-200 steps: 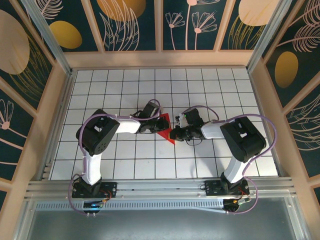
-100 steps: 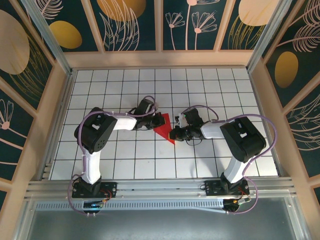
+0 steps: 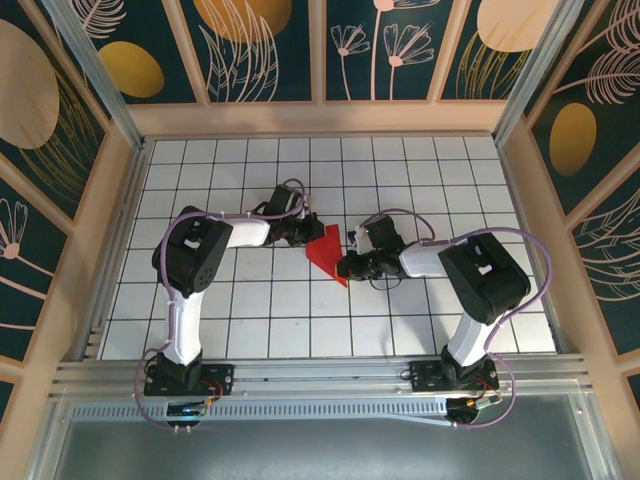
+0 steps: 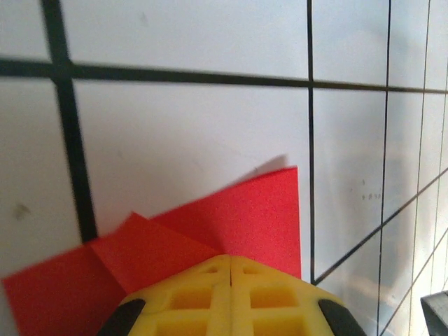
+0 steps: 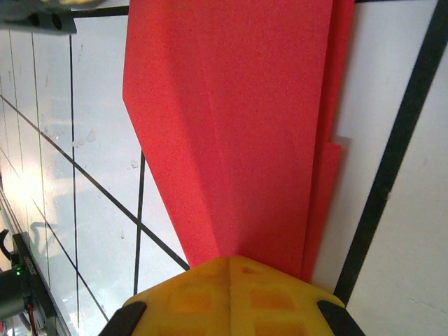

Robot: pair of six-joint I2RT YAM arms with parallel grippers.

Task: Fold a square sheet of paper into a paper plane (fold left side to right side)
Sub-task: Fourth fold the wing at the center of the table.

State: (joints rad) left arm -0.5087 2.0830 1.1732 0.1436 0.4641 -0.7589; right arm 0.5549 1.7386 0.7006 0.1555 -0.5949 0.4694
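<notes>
- While both arms reach in from the near edge of the table (image 3: pixel 450 200), we meet the right gripper (image 3: pixel 346 268) first, the nearer of the two to the bases.
- Its jaws are pressed together with no gap at the seam. In its wrist view the yellow fingertips (image 5: pixel 192 301) rest on the near end of the red paper (image 3: pixel 326 256), and nothing shows between them.
- We judge this to be a hold-down rather than a pinch.
- Next comes the paper itself, lying flat in the middle of the table between the two grippers. It is already folded to a narrow, roughly triangular shape.
- From above, its long edge runs near to far, tilted slightly, with a blunter corner pointing left. The right wrist view shows it stretching straight away from the fingertips, with layered edges stacked along one side.
- Farther back, the left gripper (image 3: pixel 309 234) sits at the far left corner of the paper. Its jaws are also closed tight, and the tips bear down on an overlapping flap.
- We read the coming fold as hinging on this layout. The paper runs away from the right gripper, and its left side is closest to the left gripper.
- So we expect the left arm to carry that side over to the right, while the right arm anchors the near end.
</notes>
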